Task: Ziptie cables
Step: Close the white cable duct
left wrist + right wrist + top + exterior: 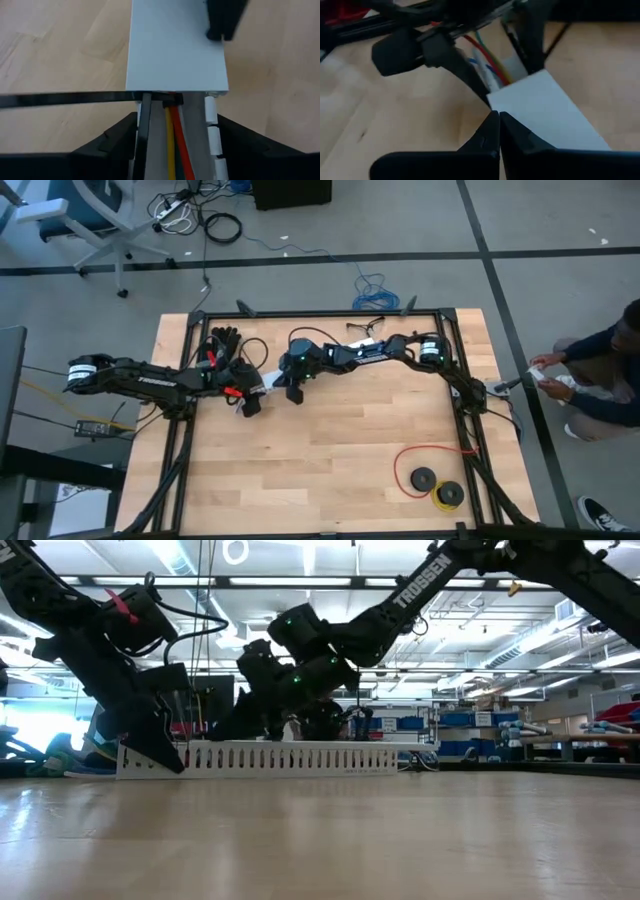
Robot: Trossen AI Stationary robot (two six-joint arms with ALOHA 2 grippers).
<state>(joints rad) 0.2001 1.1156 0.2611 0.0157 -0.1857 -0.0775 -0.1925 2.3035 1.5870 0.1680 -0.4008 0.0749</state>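
Straddling one end of the white slotted channel point(176, 47), the left gripper point(175, 145) has a finger point(112, 142) on each side of it, jaws part open; whether the pads actually press the channel walls can't be told. The cables point(174, 137) (yellow, orange-red and a grey one visible) run along the channel between those fingers and pass under its white cover. A black zip tie point(65, 98) lies across the channel right at the cover's edge, its tail sticking out to one side over the wooden table point(330, 450). The right gripper point(499, 131) is fully closed, empty as far as visible, tips touching or just above the white cover's corner, next to where the cables point(487, 60) enter. In the high view both grippers meet at the far-centre of the table, left gripper point(250, 402) just left of the right gripper point(296, 391), channel between them. Low view shows the channel point(260, 757) sitting flat on the table with both arms above it. Judgement: step in hand is positioning/cinching the tie around the bundle at the channel mouth; tie looks looped but the tail isn't pulled. Next move likely calls for the right gripper to open, take the tie tail and pull while the left steadies the channel. Risk: the channel slides or the tail slips. A red wire loop with black spools point(430, 477) sits near-right, untouched.
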